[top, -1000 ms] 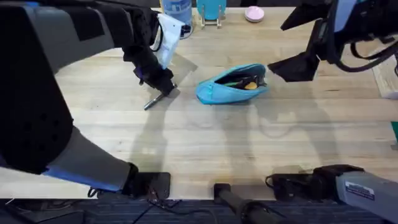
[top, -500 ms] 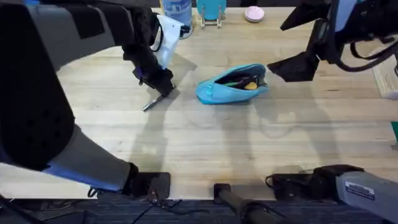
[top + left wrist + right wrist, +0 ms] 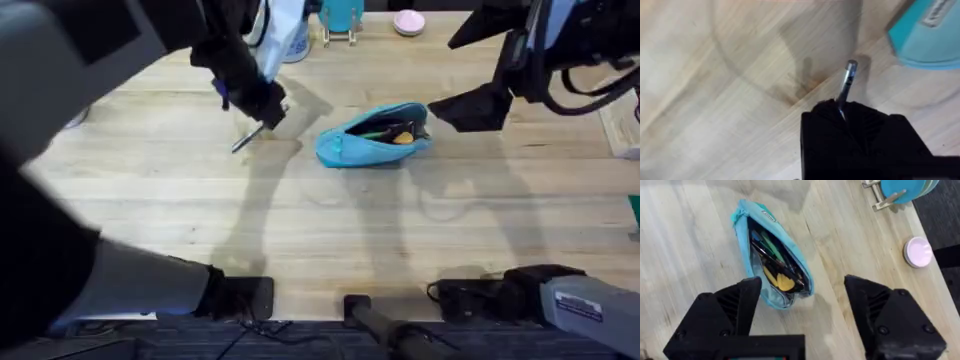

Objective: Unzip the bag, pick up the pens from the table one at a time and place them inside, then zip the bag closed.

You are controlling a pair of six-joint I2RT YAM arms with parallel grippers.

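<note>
1. From overhead, the left pincer [image 3: 262,108] was clamped on the silvery grey pen [image 3: 248,138], which hung slanted from its fingers above the worktop [image 3: 330,230]. Gripping near one end left most of the barrel free, probably so the free end could lead into the opening. The bag [image 3: 372,135] lay well off to that pincer's side, its zipper open and contents showing, ready to receive. The right pincer [image 3: 478,90] hovered just beyond the bag's far end, jaws spread wide and empty, likely waiting to steady the bag or work the zipper.

2. In the left wrist view, the pen [image 3: 846,82] stuck out past the closed black fingers [image 3: 860,135], its tip clear of the wood with a shadow beneath. A light blue corner of the bag [image 3: 925,40] lay ahead of it.

3. In the right wrist view, the two fingers [image 3: 732,310] stood wide apart, the open bag [image 3: 775,262] lying ahead of the gap between them. Dark, green and yellow items lay inside.
</note>
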